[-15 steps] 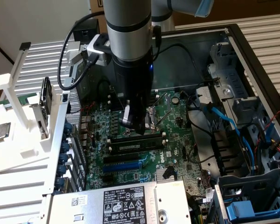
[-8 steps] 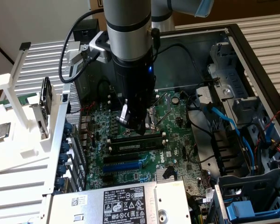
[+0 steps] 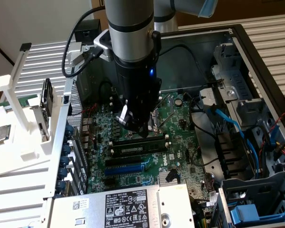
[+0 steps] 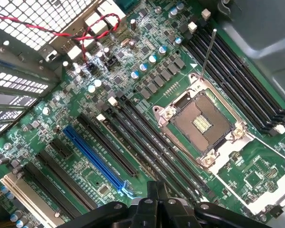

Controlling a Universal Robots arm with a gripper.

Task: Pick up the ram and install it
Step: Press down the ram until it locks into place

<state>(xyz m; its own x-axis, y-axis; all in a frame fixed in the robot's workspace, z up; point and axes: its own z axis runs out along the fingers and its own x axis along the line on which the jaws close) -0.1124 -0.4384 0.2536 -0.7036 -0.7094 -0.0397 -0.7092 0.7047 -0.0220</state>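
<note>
one thin green ram (image 3: 137,148) stick sits seated in motherboard (image 3: 178,121).

I see the ram, a long thin green circuit-board stick with dark chips (image 3: 137,148), standing upright on its edge in a memory slot on the motherboard, just below centre of the exterior view, running nearly left to right.

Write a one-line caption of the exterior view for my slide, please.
Robot gripper lowered over the motherboard, just above the ram standing in a memory slot.
</note>
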